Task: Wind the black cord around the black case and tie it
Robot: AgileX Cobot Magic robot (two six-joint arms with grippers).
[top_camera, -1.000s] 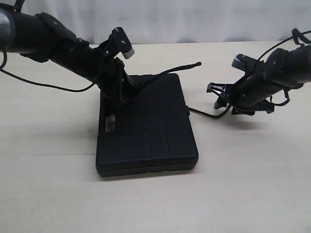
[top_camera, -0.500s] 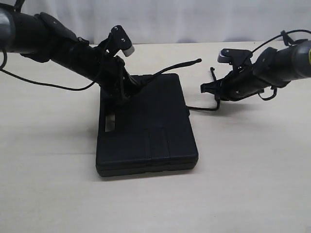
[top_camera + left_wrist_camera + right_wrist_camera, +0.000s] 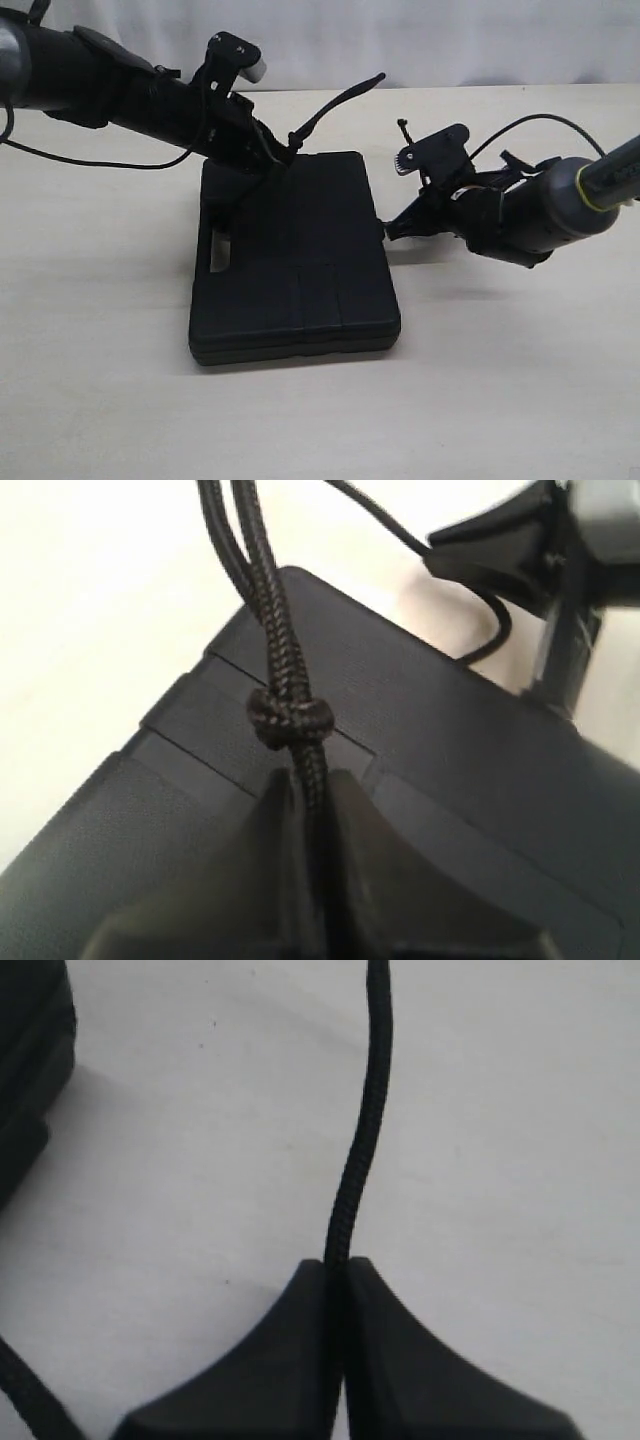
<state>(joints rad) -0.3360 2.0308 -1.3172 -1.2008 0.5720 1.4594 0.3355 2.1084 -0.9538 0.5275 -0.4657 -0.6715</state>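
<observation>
My left gripper (image 3: 308, 780): clamped shut on the black cord (image 3: 275, 610), gripping it just below a small knot (image 3: 288, 718). In the exterior view it sits upper left of centre, over the far edge of the case.
My right gripper (image 3: 335, 1265): pinched shut on a single strand of the cord. In the exterior view it is right of centre, low over the table and just beside the case's right edge.
Black case (image 3: 300, 260): lies flat on the table (image 3: 500, 390) in the centre of the exterior view, with its handle slot (image 3: 218, 258) on the left side.
Black cord: two strands rise from the knot above my left fingers. One loose end sticks up and to the right above the case in the exterior view. A single strand leads away from my right fingers over the pale table.
</observation>
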